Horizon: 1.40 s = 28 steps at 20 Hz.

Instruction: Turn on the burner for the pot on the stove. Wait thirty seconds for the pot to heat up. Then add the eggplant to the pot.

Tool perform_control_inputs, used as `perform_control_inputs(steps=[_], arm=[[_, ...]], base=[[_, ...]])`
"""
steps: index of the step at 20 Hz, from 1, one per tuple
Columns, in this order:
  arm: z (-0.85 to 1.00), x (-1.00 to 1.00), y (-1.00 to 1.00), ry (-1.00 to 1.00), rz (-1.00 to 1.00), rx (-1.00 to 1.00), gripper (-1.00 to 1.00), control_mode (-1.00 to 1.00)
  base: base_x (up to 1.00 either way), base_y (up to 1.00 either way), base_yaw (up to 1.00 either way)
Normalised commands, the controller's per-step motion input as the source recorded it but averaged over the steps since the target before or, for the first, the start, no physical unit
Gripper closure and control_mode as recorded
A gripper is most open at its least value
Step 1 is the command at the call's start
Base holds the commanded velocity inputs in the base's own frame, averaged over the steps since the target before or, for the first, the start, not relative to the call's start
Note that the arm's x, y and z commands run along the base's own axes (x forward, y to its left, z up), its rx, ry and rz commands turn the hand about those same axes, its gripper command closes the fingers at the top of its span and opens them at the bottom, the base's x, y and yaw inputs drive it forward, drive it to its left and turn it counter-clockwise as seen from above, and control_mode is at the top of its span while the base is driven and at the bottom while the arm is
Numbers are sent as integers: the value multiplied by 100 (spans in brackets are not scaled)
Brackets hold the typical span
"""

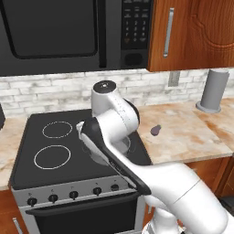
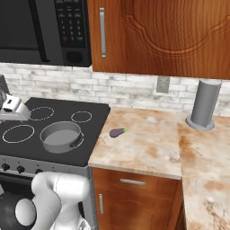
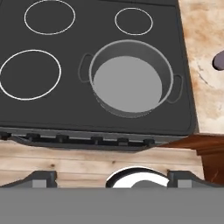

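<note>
Eggplant (image 2: 117, 132) lies on the worktop (image 2: 148, 148) beside the stove (image 2: 27, 143), pot (image 2: 61, 136) empty, jaws wide and holding nothing, so every step seems left.

Pot (image 2: 60, 136) on stove (image 2: 27, 117), eggplant (image 2: 117, 132) on counter (image 2: 148, 148) beside it.

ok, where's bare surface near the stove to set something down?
Free: the counter between the eggplant and the tall grey cylinder, and its front edge. On the stove, both left rings are bare. Crowded: the front right burner, where the pot sits, and just right of the stove, where the eggplant lies.
</note>
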Motion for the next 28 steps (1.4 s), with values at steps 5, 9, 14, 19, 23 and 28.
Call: perform_control_inputs(steps=[5, 9, 14, 19, 23, 28], arm=[[-31, -9, 32, -13, 0, 0, -100, -100], [-37, -13, 34, -16, 0, 0, -100, -100], [-31, -11, 9, -15, -4, 0, -100, -100], [-49, -13, 0, -9, -14, 0, -100, -100], [-64, -33, 0, -1, -20, 0, -100, -100], [-76, -36, 0, -3, -19, 0, -100, -100]], base=[[0, 0, 0], [0, 0, 0], [0, 0, 0], [0, 0, 0], [0, 0, 0], [0, 0, 0]])
